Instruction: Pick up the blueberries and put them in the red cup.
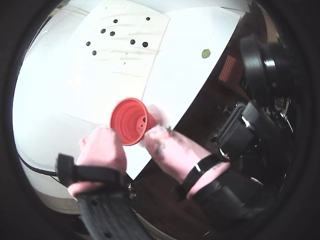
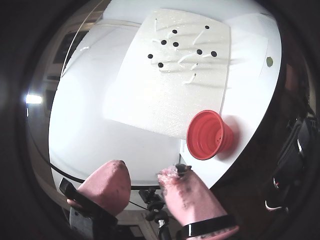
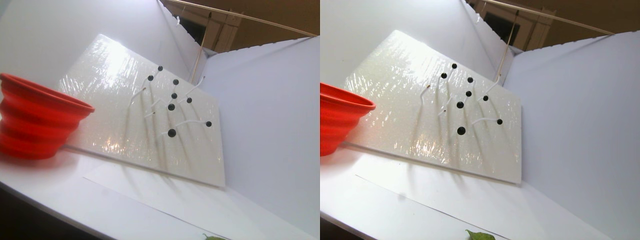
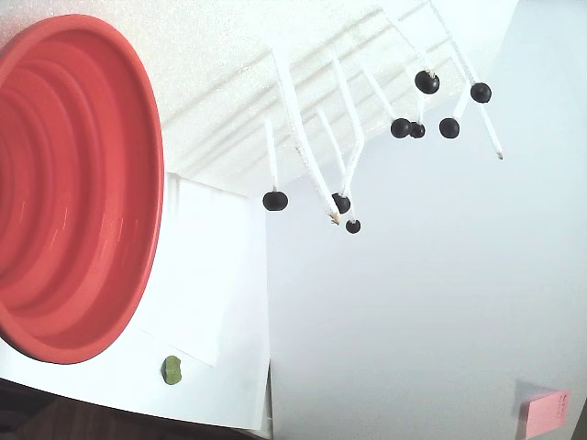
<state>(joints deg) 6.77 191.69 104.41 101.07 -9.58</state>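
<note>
Several blueberries (image 1: pixel 112 34) sit on thin white stalks on a white foam board (image 2: pixel 150 100); they also show in another wrist view (image 2: pixel 175 45), the stereo pair view (image 3: pixel 171 107) and the fixed view (image 4: pixel 401 127). The red cup (image 1: pixel 129 121) stands upright on the table below the board (image 2: pixel 210 135) (image 3: pixel 35 120) (image 4: pixel 73 192). Small dark spots show inside the cup; I cannot tell what they are. The gripper (image 1: pixel 127 131) has pink fingers spread open, and the cup shows past their tips. In the other wrist view the gripper (image 2: pixel 145 168) is open and empty over the table's edge, left of the cup.
A small green lump (image 1: pixel 205 53) (image 4: pixel 171 369) lies on a white sheet near the table's edge. A pink square note (image 4: pixel 544 410) sits at the lower right of the fixed view. A black camera rig (image 1: pixel 260 65) stands beside the table over the dark floor.
</note>
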